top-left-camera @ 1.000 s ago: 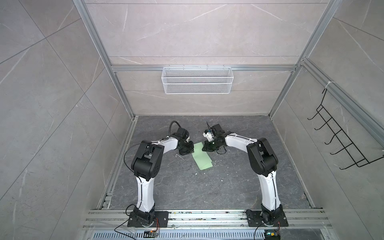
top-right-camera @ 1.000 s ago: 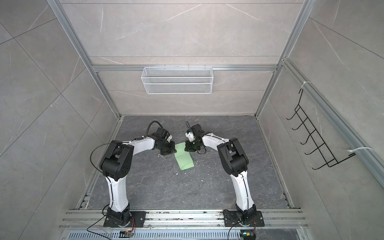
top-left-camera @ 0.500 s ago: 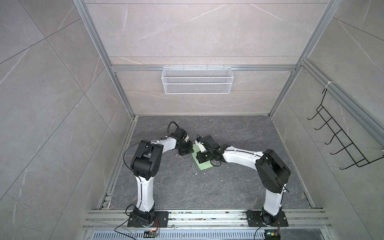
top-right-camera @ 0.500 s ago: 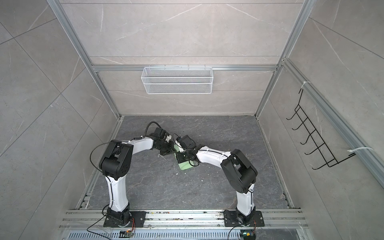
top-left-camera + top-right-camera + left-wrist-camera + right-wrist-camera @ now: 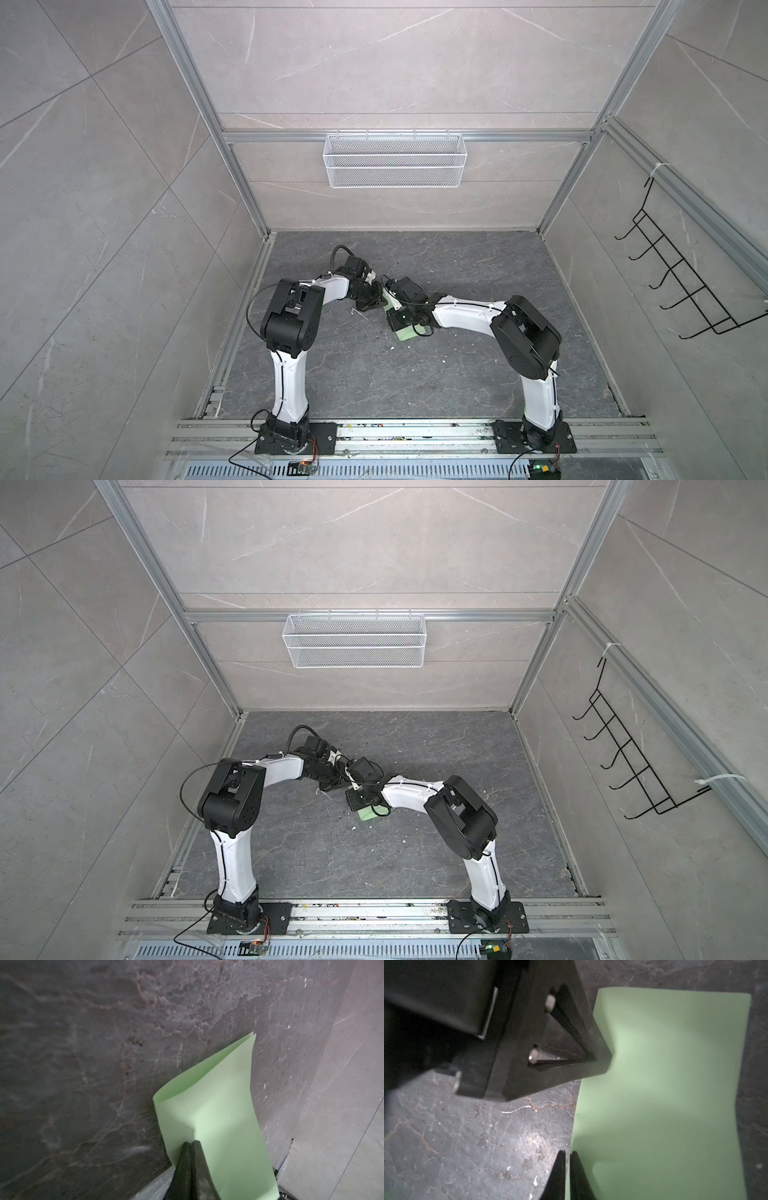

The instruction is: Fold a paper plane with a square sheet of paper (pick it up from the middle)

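So, where does the paper sit? (Editor)

Mid-desk, well clear of all four edges: the square sheet of paper (image 5: 406,333), pale green, lies doubled over on the dark marbled surface. From the left wrist, the square sheet of paper (image 5: 218,1109) shows a soft, rounded fold along one side, not pressed flat. Its two layers meet at the far corner. (Photographer)

And the grippers? (Editor)

Both are at that same side. The left gripper (image 5: 192,1144) has its fingers pressed together, nipping the paper just inside the fold. The right wrist view shows the left gripper (image 5: 602,1061) biting the sheet's edge. The right gripper (image 5: 568,1156) stands farther along that edge, fingers all but together with a thin slit between them. One tip is over paper, the other over bare desk, and whether paper is caught in the slit cannot be told. In both top views the two sit close together. The right gripper (image 5: 355,802) covers much of the sheet, so mostly the end nearer the front edge shows. (Photographer)

What frames them? (Editor)

The left arm (image 5: 291,316) and right arm (image 5: 523,332) bend inward from a rail (image 5: 415,432) along the front edge. White flecks dot the desk (image 5: 478,374). A wire basket (image 5: 394,160) hangs on the back wall, a black hook rack (image 5: 685,282) on the right wall. (Photographer)
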